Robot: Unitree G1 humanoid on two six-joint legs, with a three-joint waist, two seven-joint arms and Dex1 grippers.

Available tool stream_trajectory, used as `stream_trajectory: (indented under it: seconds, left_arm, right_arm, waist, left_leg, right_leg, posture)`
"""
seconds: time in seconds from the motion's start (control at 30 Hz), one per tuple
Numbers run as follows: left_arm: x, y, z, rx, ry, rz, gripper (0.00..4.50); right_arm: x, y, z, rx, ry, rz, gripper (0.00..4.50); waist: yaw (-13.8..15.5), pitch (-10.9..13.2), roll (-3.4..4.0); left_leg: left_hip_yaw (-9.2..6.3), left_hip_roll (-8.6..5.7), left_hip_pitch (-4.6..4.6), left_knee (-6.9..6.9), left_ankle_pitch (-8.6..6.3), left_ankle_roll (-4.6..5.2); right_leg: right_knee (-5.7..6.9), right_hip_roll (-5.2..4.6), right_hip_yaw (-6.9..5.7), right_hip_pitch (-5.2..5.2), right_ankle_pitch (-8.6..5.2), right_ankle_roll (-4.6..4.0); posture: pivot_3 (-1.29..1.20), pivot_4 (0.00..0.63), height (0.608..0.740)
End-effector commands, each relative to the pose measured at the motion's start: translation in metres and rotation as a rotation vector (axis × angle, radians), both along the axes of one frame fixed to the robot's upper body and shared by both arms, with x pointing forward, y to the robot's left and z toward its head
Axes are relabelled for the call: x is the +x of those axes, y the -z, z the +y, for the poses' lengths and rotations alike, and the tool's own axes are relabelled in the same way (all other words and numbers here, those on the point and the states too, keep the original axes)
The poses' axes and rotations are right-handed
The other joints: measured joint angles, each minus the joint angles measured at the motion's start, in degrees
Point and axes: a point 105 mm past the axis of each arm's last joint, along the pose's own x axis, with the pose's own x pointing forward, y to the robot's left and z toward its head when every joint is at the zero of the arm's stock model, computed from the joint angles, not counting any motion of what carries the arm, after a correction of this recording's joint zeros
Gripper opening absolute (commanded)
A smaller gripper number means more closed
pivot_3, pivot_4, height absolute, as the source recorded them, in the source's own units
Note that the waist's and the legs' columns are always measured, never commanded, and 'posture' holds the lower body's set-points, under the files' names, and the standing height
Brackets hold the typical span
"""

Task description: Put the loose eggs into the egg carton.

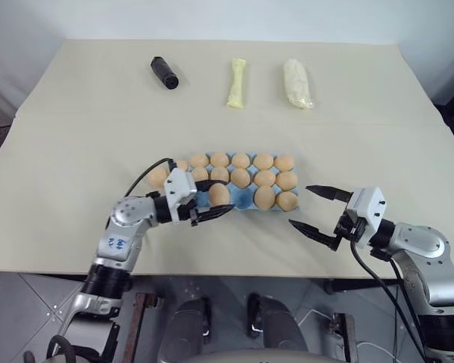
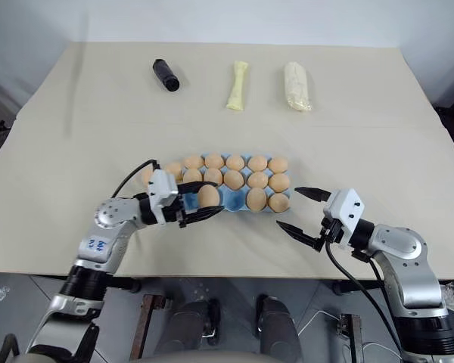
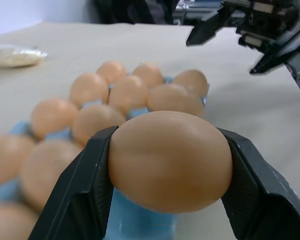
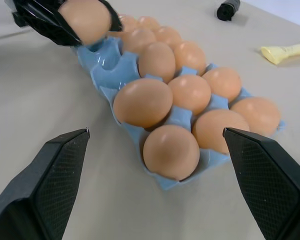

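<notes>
The light blue egg carton lies at the table's middle front with tan eggs in most of its cups. My left gripper is shut on one loose egg, holding it just above the carton's near row, left of two seated eggs. In the left wrist view the egg sits squeezed between both black fingers. My right gripper stands open and empty to the right of the carton, pointing at its right end. Another egg shows by the carton's left end, partly behind my left arm.
Along the far side of the table lie a black cylinder, a pale yellow bone-shaped thing and a whitish lumpy bundle. The table's front edge runs just below both grippers.
</notes>
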Motion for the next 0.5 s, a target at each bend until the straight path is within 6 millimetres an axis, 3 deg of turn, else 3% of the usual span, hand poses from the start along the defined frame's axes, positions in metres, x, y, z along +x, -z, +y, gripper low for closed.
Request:
stream_trajectory:
  seconds: [0.03,0.23,0.4,0.5]
  left_arm:
    - [0.007,-0.005,-0.013,0.0,-0.002,-0.043,2.5]
    - [0.012,-0.004,-0.029,0.024,0.047,-0.068,2.5]
    - [0.015,-0.01,-0.007,0.014,-0.016,-0.115,4.03]
    - [0.01,-0.011,0.019,0.011,-0.056,-0.131,4.03]
  right_arm:
    - [-0.005,-0.014,0.003,0.008,0.013,-0.063,4.5]
    - [-0.008,-0.014,0.008,0.026,0.031,-0.067,4.5]
    - [-0.008,-0.016,0.01,0.028,0.029,-0.069,4.5]
    - [-0.006,-0.016,0.012,0.03,0.014,-0.07,4.5]
  waist:
    - [0.0,0.0,0.0]
    - [0.0,0.0,0.0]
    - [-0.2,0.0,0.0]
    - [-0.3,0.0,0.0]
  left_leg:
    - [0.0,0.05,-0.02,0.17,-0.08,-0.02]
    - [0.07,0.15,0.0,0.37,-0.17,-0.14]
    - [0.08,0.16,-0.01,0.34,-0.16,-0.11]
    - [0.08,0.23,0.01,0.3,-0.14,-0.08]
  right_leg:
    - [0.04,0.03,0.0,0.04,0.0,0.0]
    - [0.04,0.11,0.06,0.1,0.15,-0.03]
    - [0.01,0.11,0.1,0.07,0.16,-0.02]
    - [0.03,0.15,0.05,0.04,0.15,-0.05]
  posture:
    - [0.0,0.15,0.74]
    - [0.0,0.15,0.74]
    - [0.0,0.15,0.74]
    - [0.0,0.15,0.74]
